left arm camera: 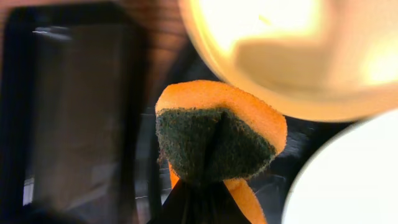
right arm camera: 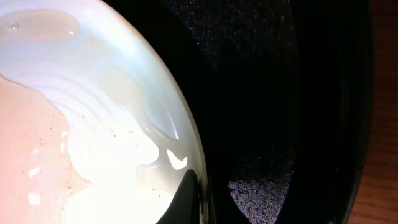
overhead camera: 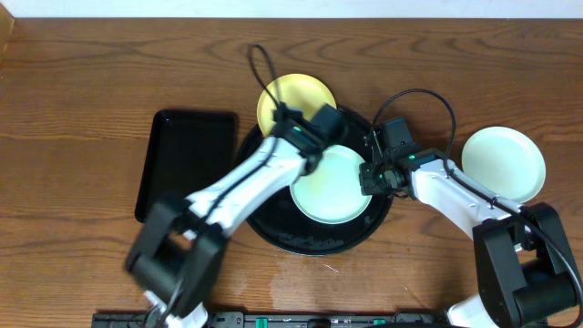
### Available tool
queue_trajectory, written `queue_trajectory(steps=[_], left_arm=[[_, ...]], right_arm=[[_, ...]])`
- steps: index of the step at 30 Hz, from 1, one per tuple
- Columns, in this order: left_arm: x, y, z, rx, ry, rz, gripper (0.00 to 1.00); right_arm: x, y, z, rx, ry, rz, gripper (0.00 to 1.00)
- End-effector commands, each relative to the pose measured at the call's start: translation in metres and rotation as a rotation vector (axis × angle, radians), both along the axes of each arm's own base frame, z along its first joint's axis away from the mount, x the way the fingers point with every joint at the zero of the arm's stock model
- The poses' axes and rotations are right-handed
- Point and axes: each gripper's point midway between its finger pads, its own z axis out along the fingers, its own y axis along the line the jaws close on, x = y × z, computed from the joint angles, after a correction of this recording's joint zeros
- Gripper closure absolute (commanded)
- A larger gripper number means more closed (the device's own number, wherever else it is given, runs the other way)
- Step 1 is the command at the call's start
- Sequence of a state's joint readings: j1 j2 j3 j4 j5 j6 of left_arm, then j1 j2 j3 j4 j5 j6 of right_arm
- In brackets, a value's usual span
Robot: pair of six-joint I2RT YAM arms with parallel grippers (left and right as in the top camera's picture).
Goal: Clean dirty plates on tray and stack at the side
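Overhead, from the left: a narrow black rectangular tray (overhead camera: pixel 187 164) lies on the wooden table (overhead camera: pixel 82 109), apart from the work. Next is the left gripper (left arm camera: pixel 208 190), its jaws clamped on an orange sponge with a dark green scouring face (left arm camera: pixel 217 134). It hangs over the back-left part of the large round glossy black tray (overhead camera: pixel 273 228). Just behind it, the pale yellow round plate (overhead camera: pixel 296 98) overlaps the tray's back rim.

The light mint round plate (overhead camera: pixel 332 187) lies flat in the tray's middle, just right of the sponge and toward the robot's side. Being round, it offers no preferred axis, so a short sweep that way should bring the scouring face onto it. The yellow plate's edge is the only thing crowding that path.

The right gripper (overhead camera: pixel 372 175) sits at this plate's right rim, with one dark fingertip (right arm camera: pixel 186 199) against the edge. Whether its jaws pinch the rim cannot be told.

Farthest right, a second mint plate (overhead camera: pixel 504 162) rests on the table, well apart from the tray.
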State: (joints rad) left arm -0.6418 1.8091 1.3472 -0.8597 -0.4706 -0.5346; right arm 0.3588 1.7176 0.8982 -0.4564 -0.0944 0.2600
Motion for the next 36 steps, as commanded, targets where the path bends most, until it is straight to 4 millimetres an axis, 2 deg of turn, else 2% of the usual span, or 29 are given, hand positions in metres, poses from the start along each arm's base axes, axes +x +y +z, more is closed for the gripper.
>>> queue_trajectory(steps=[1, 4, 7, 12, 17, 19, 21, 23, 25, 26, 28, 32, 34, 36], left_arm=[[0.009, 0.039, 0.063, -0.056, -0.113, 0.092, 0.93], [0.000, 0.081, 0.078, -0.089, -0.096, 0.194, 0.92], [-0.004, 0.113, 0.070, -0.157, -0.022, 0.239, 0.93], [-0.011, 0.144, 0.025, -0.316, 0.129, 0.248, 0.92], [-0.022, 0.171, -0.027, -0.305, 0.207, 0.255, 0.93], [-0.026, 0.176, -0.041, -0.297, 0.233, 0.252, 0.92], [-0.026, 0.177, -0.044, -0.296, 0.243, 0.255, 0.88], [-0.022, 0.176, -0.040, -0.304, 0.228, 0.249, 0.77], [-0.018, 0.167, -0.030, -0.341, 0.220, 0.230, 0.62], [-0.015, 0.160, -0.025, -0.374, 0.213, 0.215, 0.54], [-0.009, 0.134, -0.014, -0.491, 0.195, 0.156, 0.48], [-0.007, 0.077, -0.003, -0.694, 0.210, 0.029, 0.47], [-0.011, 0.057, -0.005, -0.720, 0.234, -0.004, 0.48], [-0.016, 0.040, -0.010, -0.715, 0.259, -0.048, 0.61]], right_arm=[[-0.023, -0.035, -0.030, -0.158, 0.087, -0.033, 0.99], [-0.023, -0.035, -0.030, -0.160, 0.086, -0.025, 0.99], [-0.023, -0.035, -0.030, -0.162, 0.085, -0.013, 0.99], [-0.022, -0.034, -0.030, -0.162, 0.081, -0.011, 0.99], [-0.020, -0.034, -0.030, -0.158, 0.075, -0.011, 0.99], [-0.020, -0.034, -0.030, -0.158, 0.076, -0.011, 0.99], [-0.020, -0.033, -0.030, -0.155, 0.076, -0.011, 0.99], [-0.020, -0.033, -0.030, -0.154, 0.076, -0.010, 0.99], [-0.020, -0.033, -0.030, -0.152, 0.077, -0.009, 0.99], [-0.021, -0.033, -0.030, -0.152, 0.077, -0.010, 0.99], [-0.020, -0.033, -0.030, -0.152, 0.077, -0.010, 0.99], [-0.021, -0.031, -0.030, -0.147, 0.078, 0.004, 0.99], [-0.022, -0.028, -0.030, -0.130, 0.082, 0.030, 0.99], [-0.024, -0.024, -0.030, -0.114, 0.088, 0.045, 0.99]])
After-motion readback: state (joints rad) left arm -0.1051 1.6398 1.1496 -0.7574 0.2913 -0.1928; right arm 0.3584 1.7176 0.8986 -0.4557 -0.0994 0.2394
